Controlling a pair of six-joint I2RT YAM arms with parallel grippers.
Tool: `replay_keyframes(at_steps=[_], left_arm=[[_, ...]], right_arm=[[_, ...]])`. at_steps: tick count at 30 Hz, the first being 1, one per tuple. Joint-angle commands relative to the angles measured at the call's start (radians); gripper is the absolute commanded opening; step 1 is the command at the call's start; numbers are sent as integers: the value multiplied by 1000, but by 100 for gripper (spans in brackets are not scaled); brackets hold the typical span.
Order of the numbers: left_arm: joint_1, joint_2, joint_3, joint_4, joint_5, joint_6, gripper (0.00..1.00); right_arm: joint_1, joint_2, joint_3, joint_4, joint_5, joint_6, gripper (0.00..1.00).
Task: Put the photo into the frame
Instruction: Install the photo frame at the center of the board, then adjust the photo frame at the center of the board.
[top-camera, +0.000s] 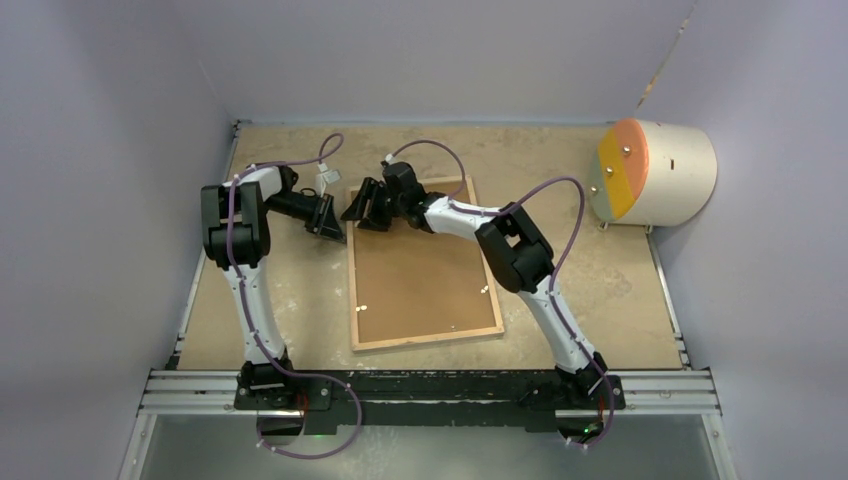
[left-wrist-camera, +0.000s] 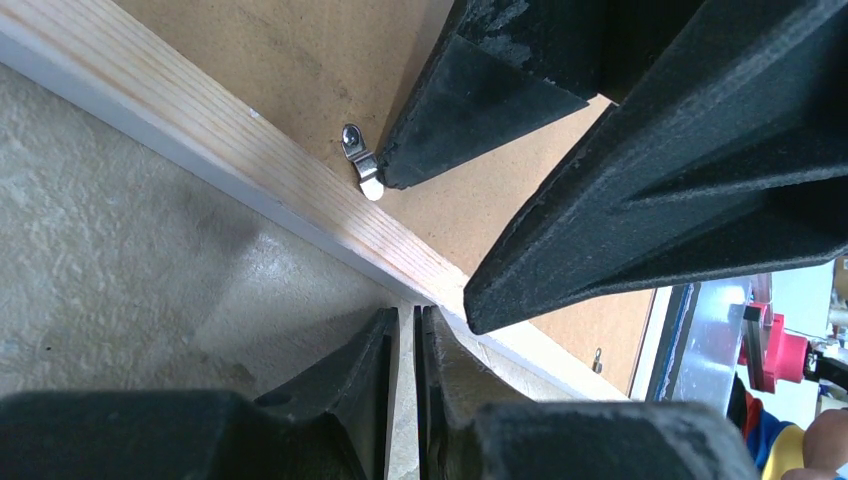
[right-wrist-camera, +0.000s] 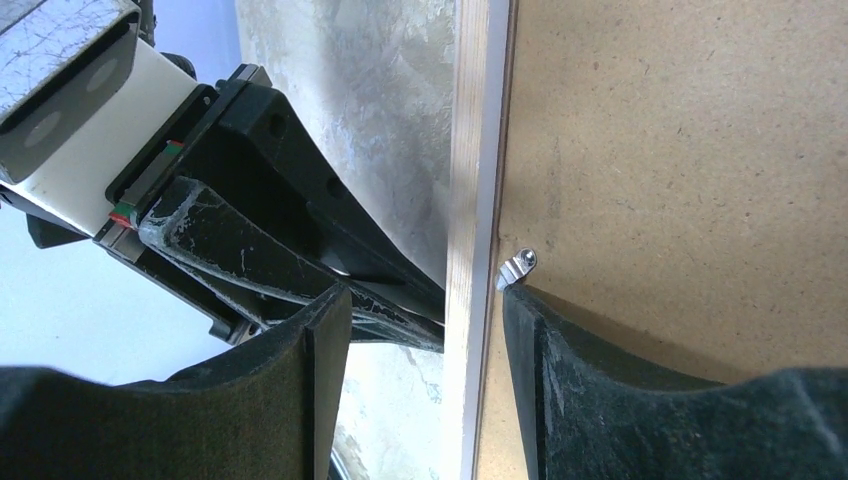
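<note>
Top view: frame (top-camera: 428, 338) lies back-up, backing board (top-camera: 425, 280) seated; I find no photo. Left wrist: left gripper (left-wrist-camera: 408, 340) pinched closed, empty, beside the rail (left-wrist-camera: 200, 125). Right wrist: right gripper (right-wrist-camera: 425, 300) wide, astride the rail, fingertip (right-wrist-camera: 530, 320) at a turn clip (right-wrist-camera: 518, 264). Frame likely stiff, pane fragile; grip its rail.

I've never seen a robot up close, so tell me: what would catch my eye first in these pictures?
A large frame lies face down in the middle of the table, with its brown backing board up. At its far left corner the right hand stands open astride the wooden rim, one finger beside a small metal clip. The left hand is shut just outside the rim.
</note>
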Motion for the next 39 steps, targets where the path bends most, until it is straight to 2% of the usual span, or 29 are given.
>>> replay_keyframes(at_steps=[1,13,21,27,31,35,39], left_arm=[[-13,-17,-10,33,1,27,15],[-13,-28,-16,29,-7,35,14],[-12,-47,-19,11,-15,50,13],[-8,-70,-21,-18,-42,86,13],[-10,-110,-60,-24,-97,132,18],[-24,-164,-139,-14,-168,185,20],[-65,-232,-241,35,-236,205,22]], right_arm=[[8,22,35,5,-3,16,60],[8,38,57,13,1,22,59],[6,-65,-45,47,-31,8,61],[-44,-210,-172,76,-44,-22,71],[-127,-352,-318,93,-56,-49,80],[-248,-532,-482,29,28,-116,92],[-373,-639,-581,-94,178,-207,99]])
